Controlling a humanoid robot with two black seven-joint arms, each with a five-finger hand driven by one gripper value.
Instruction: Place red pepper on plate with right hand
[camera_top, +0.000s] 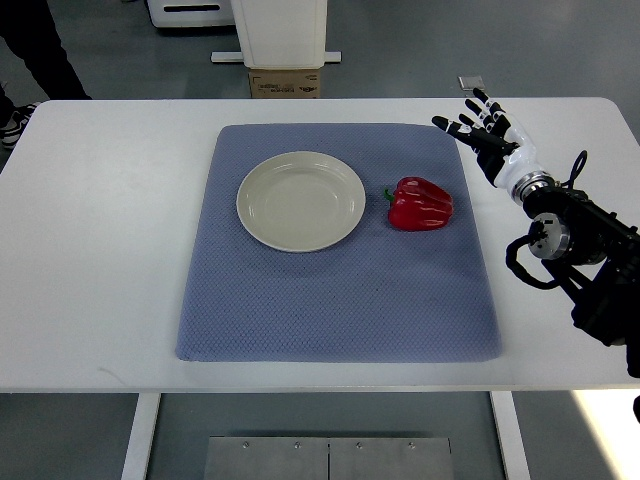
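**Red pepper on mat, right hand spread and clear of it**

Top view, single camera, looking down on a white tabletop (110, 250). A blue-grey quilted mat (340, 300) covers the middle of it, roughly square, its corners rounded.

Plate (300, 200): cream, round, nothing on it, sitting on the far-left part of the mat.

Red pepper (421, 204): lying on the mat just to the right of the plate, a narrow strip of mat visible between them, not touching. It lies on its side, with the green stem (388, 195) pointing left toward the plate rim.

Right hand (488, 135): enters from the right edge, arm dark with exposed cabling, wrist pale. The hand sits over the bare tabletop beyond the mat's far-right corner, up and to the right of the pepper and apart from it. Fingers (470, 127) splayed and extended, dark tips fanned out toward the far side and the left; they grasp nothing.

Left arm: does not show anywhere in the view.

Background: beyond the far edge of the tabletop, a white equipment base with a cardboard box (285, 82) beneath it, on grey floor. At the top-left corner, a person's dark trouser leg and a shoe (18, 118).
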